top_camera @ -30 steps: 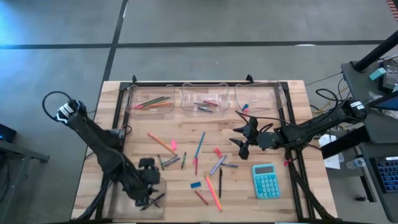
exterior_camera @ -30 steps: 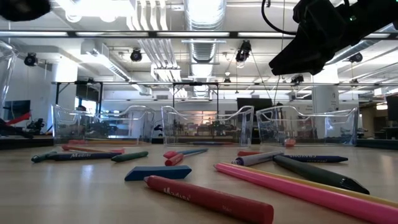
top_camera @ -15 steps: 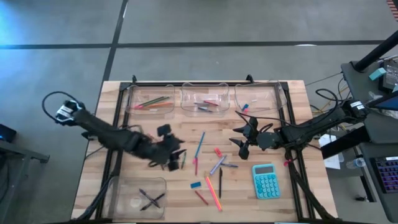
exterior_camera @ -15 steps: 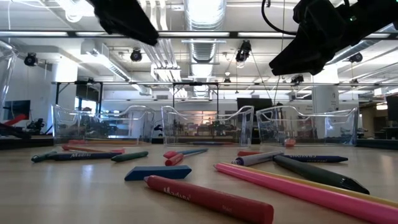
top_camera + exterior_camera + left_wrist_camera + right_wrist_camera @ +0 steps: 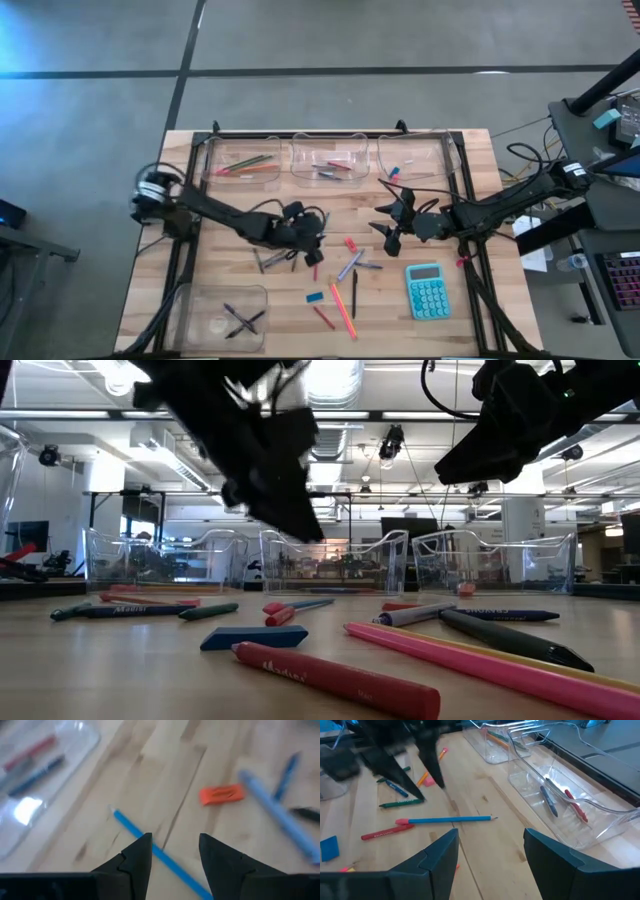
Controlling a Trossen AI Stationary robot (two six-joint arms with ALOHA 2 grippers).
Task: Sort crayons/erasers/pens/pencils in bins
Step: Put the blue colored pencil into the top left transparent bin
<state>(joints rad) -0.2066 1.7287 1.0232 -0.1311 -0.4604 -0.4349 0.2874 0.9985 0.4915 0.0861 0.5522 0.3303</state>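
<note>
Reaching across the middle of the wooden counter [image 5: 230, 290], the left end effector [image 5: 312, 240] hangs just above a long blue pencil [image 5: 321, 232], its two fingers spread apart with nothing between them; in the left wrist view that blue pencil [image 5: 150, 847] runs under the gap, with an orange-red eraser [image 5: 221, 794] lying beyond it. The right end effector [image 5: 388, 226] hovers right of centre, fingers also parted and empty, near the teal calculator [image 5: 427, 290]. Three clear bins [image 5: 243, 147] line the top edge of the counter, holding a few pencils, crayons and erasers, and a fourth bin [image 5: 186, 298] at the lower left holds dark pens [image 5: 241, 320]. Loose crayons, pencils and a blue eraser [image 5: 314, 297] lie scattered across the centre of the high view, with a pink pencil [image 5: 343, 308] and a red crayon [image 5: 323, 317] toward the bottom.
</note>
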